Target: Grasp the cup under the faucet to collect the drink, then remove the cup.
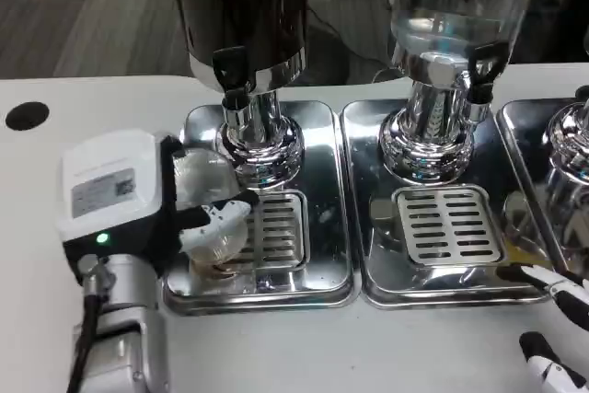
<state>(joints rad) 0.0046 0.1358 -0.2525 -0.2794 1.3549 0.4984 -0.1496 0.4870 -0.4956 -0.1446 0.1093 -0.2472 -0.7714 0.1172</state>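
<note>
You're looking down on a white worktop (55, 181) with a dark round hole (27, 115) toward 10 o'clock, and grey floor showing beyond its far edge. Three steel drip trays stand side by side: the left tray (267, 200), the middle tray (442, 204), and a third tray (552, 181) cut off at 3 o'clock. Two slotted grilles are in sight, one per full tray. Three dispensers rise from them: a dark-bodied dispenser (244, 16) at 12 o'clock, a clear dispenser (456, 6) toward 1 o'clock, and a partly seen one at the right edge. Each of the first two has a black-handled faucet (230, 71). Your left hand (161, 204) sits at 9 o'clock, fingers closed around the one clear ribbed cup (207, 204), which lies at the hand's 3 o'clock side, over the left tray's grille edge and just short of the dark dispenser's faucet, toward 7 o'clock of it. Your right hand (557, 329) shows at 4 o'clock, fingertips only; I cannot tell whether its fingers are spread or closed.
</note>
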